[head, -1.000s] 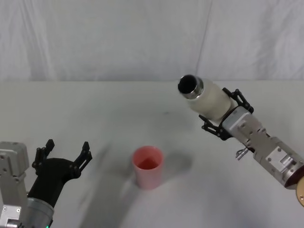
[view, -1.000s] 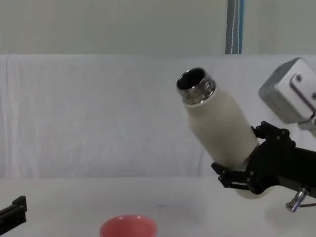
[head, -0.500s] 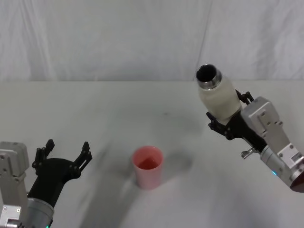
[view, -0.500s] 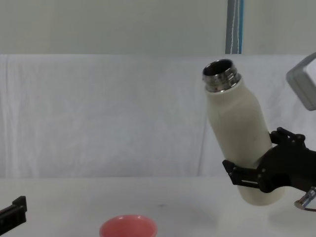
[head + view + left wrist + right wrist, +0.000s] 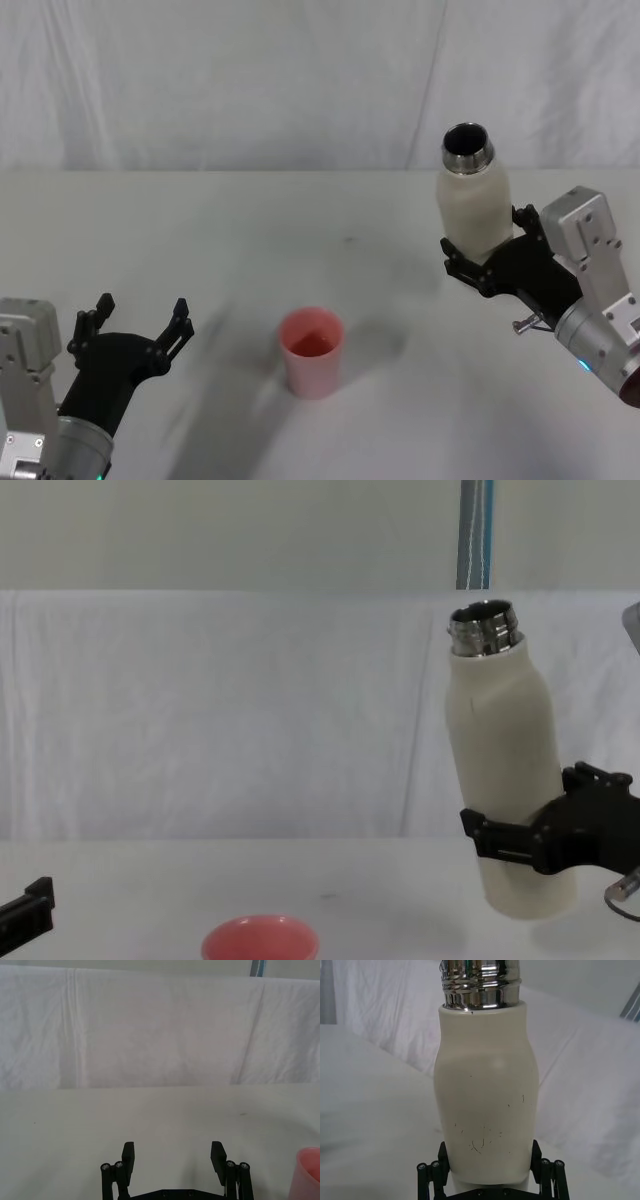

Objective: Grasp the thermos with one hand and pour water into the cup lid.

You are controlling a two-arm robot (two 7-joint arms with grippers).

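While clamped low on tall cream-white steel-necked thermos (image 5: 473, 212) by right gripper (image 5: 492, 262); base hidden. Left gripper (image 5: 134, 324) spread, empty.

The right gripper (image 5: 482, 262) is built from black linked fingers mounted on a silver-grey, screw-fastened block housing; a small metal pin is fitted beneath it. The left gripper (image 5: 135, 320) is formed of matching black fingers on a black tapered wrist beside a grey housing.

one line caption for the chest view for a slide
Right gripper holds the cream thermos nearly upright above the table, the pink cup lid low and left.
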